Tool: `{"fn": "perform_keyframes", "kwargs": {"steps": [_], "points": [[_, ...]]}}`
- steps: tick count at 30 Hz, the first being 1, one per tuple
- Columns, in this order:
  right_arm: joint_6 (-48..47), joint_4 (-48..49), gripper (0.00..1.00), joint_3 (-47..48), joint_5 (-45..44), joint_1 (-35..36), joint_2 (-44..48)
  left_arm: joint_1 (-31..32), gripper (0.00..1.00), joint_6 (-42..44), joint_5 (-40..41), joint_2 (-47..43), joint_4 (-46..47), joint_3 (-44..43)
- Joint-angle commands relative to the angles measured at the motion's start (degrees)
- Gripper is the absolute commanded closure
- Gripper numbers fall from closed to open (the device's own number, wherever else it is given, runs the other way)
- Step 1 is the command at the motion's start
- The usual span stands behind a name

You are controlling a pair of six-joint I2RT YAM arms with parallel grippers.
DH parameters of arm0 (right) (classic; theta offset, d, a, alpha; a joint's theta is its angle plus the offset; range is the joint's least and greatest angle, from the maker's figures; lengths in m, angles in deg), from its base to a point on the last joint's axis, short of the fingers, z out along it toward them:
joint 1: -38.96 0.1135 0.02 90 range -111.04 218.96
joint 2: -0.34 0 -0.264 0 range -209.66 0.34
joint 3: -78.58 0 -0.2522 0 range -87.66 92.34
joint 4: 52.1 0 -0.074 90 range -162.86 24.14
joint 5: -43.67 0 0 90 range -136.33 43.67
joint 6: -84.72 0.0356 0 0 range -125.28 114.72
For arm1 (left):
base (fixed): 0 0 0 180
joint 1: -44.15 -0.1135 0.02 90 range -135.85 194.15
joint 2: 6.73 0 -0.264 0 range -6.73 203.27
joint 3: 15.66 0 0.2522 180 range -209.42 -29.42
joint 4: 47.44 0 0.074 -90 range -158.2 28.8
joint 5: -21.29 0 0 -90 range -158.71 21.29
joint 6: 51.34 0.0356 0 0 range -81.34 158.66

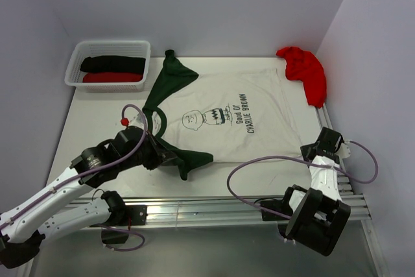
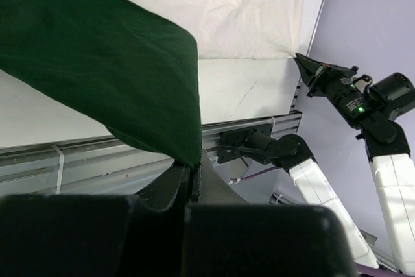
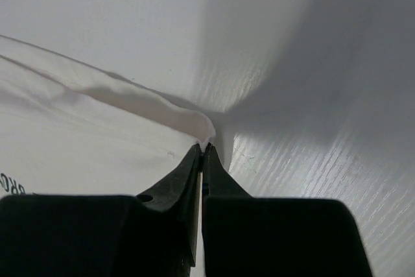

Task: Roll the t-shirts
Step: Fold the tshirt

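Judging by the overhead view, I'd put us partway through. Two tees look finished: a black roll (image 1: 113,63) and a red roll (image 1: 113,78) lie side by side in the white lattice basket (image 1: 148,56) at the upper left of the frame. The Charlie Brown tee (image 1: 227,121) is spread flat, print up, across the middle of the frame and not yet rolled at all. A loose red tee (image 1: 305,69) sits crumpled at the upper right, untouched, so I count two garments left.

My left gripper (image 1: 170,156) has its fingers pressed together on the dark green sleeve (image 1: 194,159) at the lower left of the shirt; the left wrist view shows that cloth hanging from the tips, lifted off the surface. My right gripper (image 1: 310,149) pinches the white hem corner at the lower right, with a small ridge of fabric drawn up to the tips in its wrist view.

The table (image 1: 97,134) is plain matte white, with an aluminium rail (image 1: 214,207) along the bottom edge where the arms mount. Pale lilac walls close in the back and both sides.
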Motion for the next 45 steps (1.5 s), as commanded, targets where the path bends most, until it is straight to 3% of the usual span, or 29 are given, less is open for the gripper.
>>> {"fn": "perform_keyframes", "kwargs": {"steps": [1, 9, 20, 31, 45], "points": [[0.90, -1.92, 1.00, 3.95, -0.92, -0.09, 1.48, -0.25, 1.00, 0.69, 0.71, 0.70, 0.52, -2.49], [0.11, -10.62, 1.00, 15.45, -1.63, 0.00, -6.07, -0.33, 1.00, 1.65, 1.94, 4.03, 1.66, -3.72], [1.43, -8.87, 1.00, 19.41, -1.19, 2.37, -10.73, -5.16, 1.00, 6.92, 0.29, 8.61, 1.48, -7.59], [5.47, -9.39, 1.00, 24.86, -4.79, 9.84, -17.50, -11.32, 1.00, 11.67, -1.92, 13.79, 1.66, -13.39], [6.09, -10.10, 1.00, 33.30, -4.88, 10.37, -27.08, -15.53, 1.00, 16.86, -3.33, 21.53, 2.19, -19.63]]}}
